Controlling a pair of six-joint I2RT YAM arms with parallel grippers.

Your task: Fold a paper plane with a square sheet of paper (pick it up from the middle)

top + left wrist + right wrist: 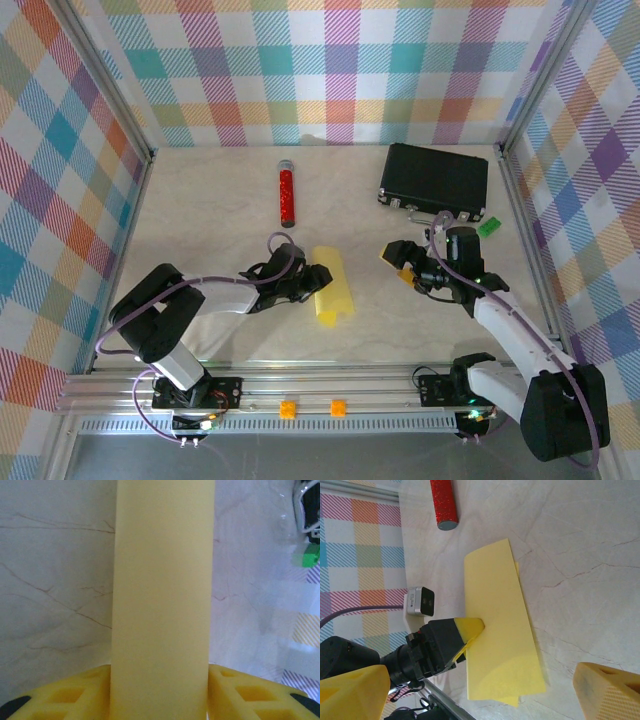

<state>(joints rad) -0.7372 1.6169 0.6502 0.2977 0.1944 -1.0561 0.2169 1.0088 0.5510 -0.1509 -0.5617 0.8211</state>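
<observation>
The square sheet of paper (pixel 335 285) lies folded into a long yellow strip on the table's middle. My left gripper (pixel 315 275) reaches in from the left and is half open at the strip's left edge. In the right wrist view one yellow fingertip (pixel 470 627) rests on top of the paper (pixel 500 620) and the other sits under the edge. Seen from the left wrist, the paper (pixel 162 580) fills the gap of that gripper (pixel 159 695) and touches both fingers. My right gripper (pixel 400 262) hovers open to the right of the sheet, with nothing between its fingers (pixel 607 692).
A red cylinder (pixel 286 195) lies behind the sheet. A black case (pixel 435 178) sits at the back right with a small green block (pixel 489 227) beside it. Two orange pieces (pixel 288 408) rest on the front rail. Checked walls close three sides.
</observation>
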